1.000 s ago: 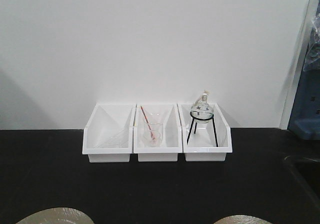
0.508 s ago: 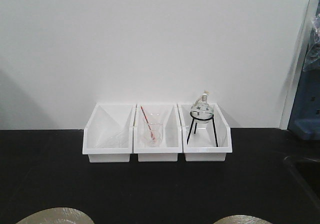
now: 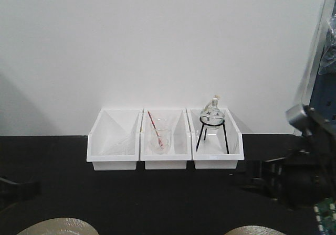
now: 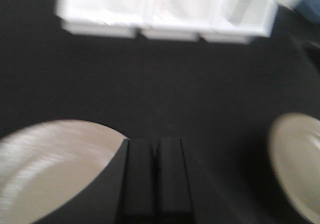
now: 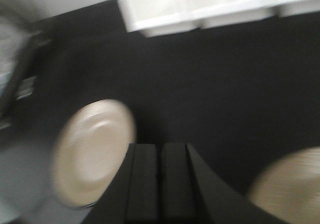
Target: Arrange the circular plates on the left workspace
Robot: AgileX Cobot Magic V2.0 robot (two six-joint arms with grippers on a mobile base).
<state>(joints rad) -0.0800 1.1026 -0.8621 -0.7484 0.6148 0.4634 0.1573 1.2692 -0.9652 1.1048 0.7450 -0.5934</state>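
A matte black table (image 3: 157, 198) runs along a plain white wall. Three white, glossy plastic bins (image 3: 165, 139) sit side by side at the wall. The middle one holds a clear glass beaker (image 3: 160, 140) with a thin red rod. The right one holds a round glass flask (image 3: 212, 115) on a black wire tripod (image 3: 212, 135).

Two round, shallow beige plates lie flat on the table's near edge, well apart. Both plates look streaky, though both are blurred.

The left gripper (image 4: 156, 179) and right gripper (image 5: 161, 184) hover above the table, each with its flat black fingers pressed together and holding nothing.
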